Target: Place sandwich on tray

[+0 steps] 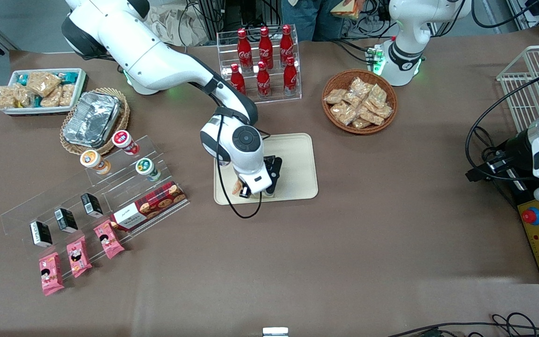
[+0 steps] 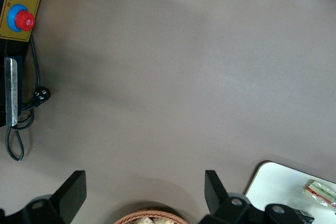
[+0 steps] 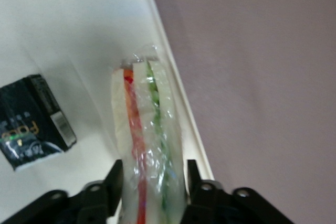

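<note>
The gripper (image 3: 153, 182) is closed on the sandwich (image 3: 146, 145), one finger each side of its wrap. The sandwich's long axis runs lengthwise out from the fingers, along the tray (image 3: 63, 35) rim, approx parallel to it. It seems to rest on the tray, w/ a small black packet (image 3: 32, 121) beside it. In front view, gripper (image 1: 256, 191) sits center frame over the tray's (image 1: 297, 159) near edge.

Right arm (image 1: 157, 61): glossy white shell w/ black joint bands, green glow at base. Wrist (image 1: 246, 138) has a dark grey round cap w/ button marks. Thin black cable (image 1: 225, 187) loops off it. Gripper (image 3: 152, 190): black, matte fingers (image 3: 113, 179), small screws.
</note>
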